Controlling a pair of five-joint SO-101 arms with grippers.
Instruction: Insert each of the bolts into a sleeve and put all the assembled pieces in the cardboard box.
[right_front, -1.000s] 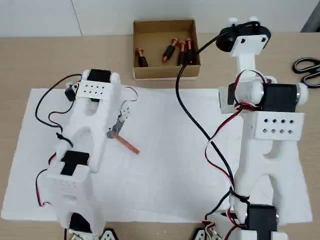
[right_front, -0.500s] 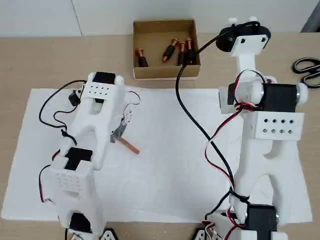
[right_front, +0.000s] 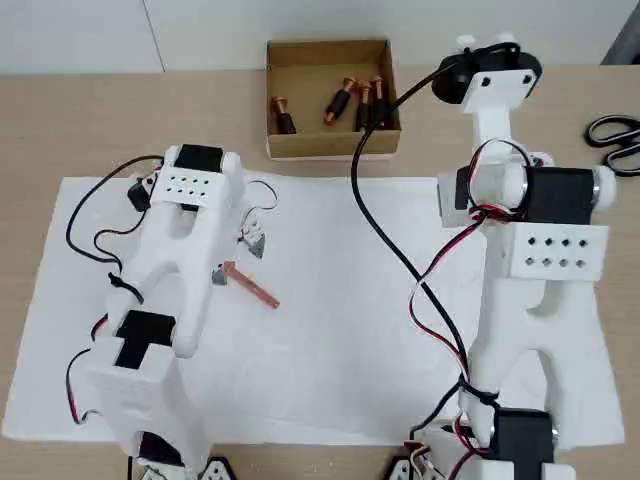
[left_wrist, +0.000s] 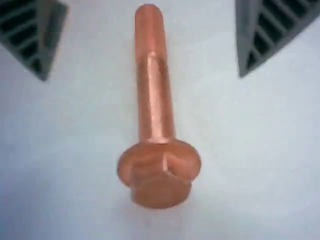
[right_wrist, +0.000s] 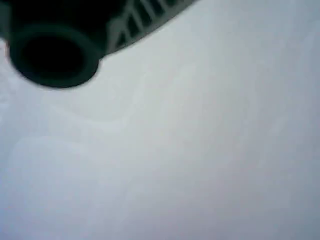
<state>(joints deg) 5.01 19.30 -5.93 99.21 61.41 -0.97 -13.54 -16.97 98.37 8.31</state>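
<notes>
A copper bolt (right_front: 252, 286) lies on the white sheet (right_front: 330, 330); the left wrist view shows the bolt (left_wrist: 155, 125) with its hex head toward the camera. My left gripper (right_front: 238, 256) hangs open just above the head end, and its fingertips (left_wrist: 37, 45) stand on either side of the shaft tip. My right gripper (right_wrist: 75, 20) is shut on a black sleeve (right_wrist: 50, 55) whose open bore faces the camera, above the sheet. The cardboard box (right_front: 332, 148) at the back holds several assembled pieces (right_front: 340, 100).
The right arm (right_front: 545, 250) stands tall along the sheet's right side, and its cables (right_front: 390, 250) cross the sheet diagonally. Black scissors (right_front: 615, 140) lie on the wooden table at the far right edge. Bare sheet stretches between the two arms.
The left gripper's fingers, close together at the bolt's head before, have spread apart. The bolt's head now shows between them. The right arm has not moved.
</notes>
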